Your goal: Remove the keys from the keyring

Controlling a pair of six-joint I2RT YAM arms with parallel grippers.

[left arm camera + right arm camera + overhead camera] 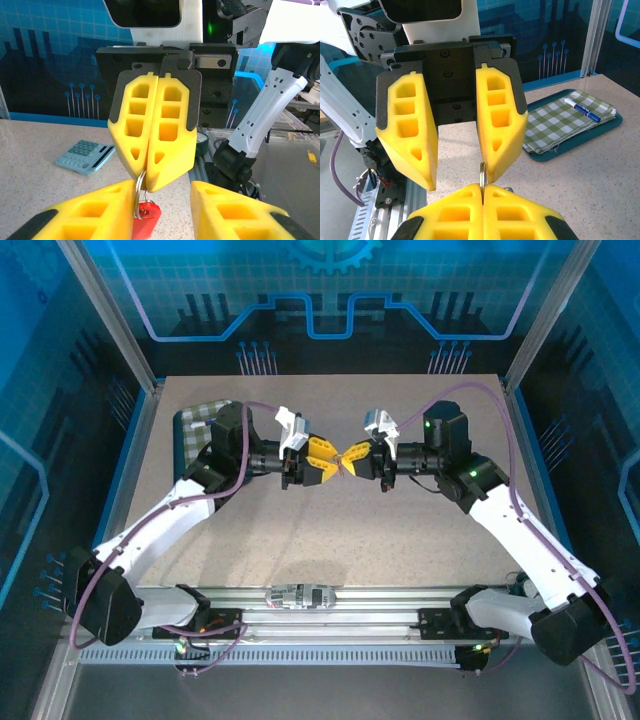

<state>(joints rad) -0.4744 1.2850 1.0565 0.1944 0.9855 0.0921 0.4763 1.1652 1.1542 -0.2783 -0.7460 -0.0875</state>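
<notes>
Both grippers meet above the middle of the table. My right gripper (pixel 354 454) (pixel 482 189) is shut on the keyring (pixel 482 172), a thin metal ring held edge-on between its yellow fingertips. In the left wrist view the keyring (pixel 137 197) hangs from the right gripper (pixel 145 186), with its red tag (pixel 147 222) dangling below. My left gripper (pixel 327 467) (pixel 162 202) stands open around the ring, its left finger (pixel 85 215) against the ring's side. The same open gripper (pixel 461 181) faces the right wrist camera. I cannot make out the grey key.
A teal tray (pixel 585 137) (pixel 183 430) holds a green checked cloth and a marker (pixel 582 110) at the far left of the table. A light blue calculator (pixel 85 156) lies on the tabletop. A metal rail (pixel 300 597) runs along the near edge.
</notes>
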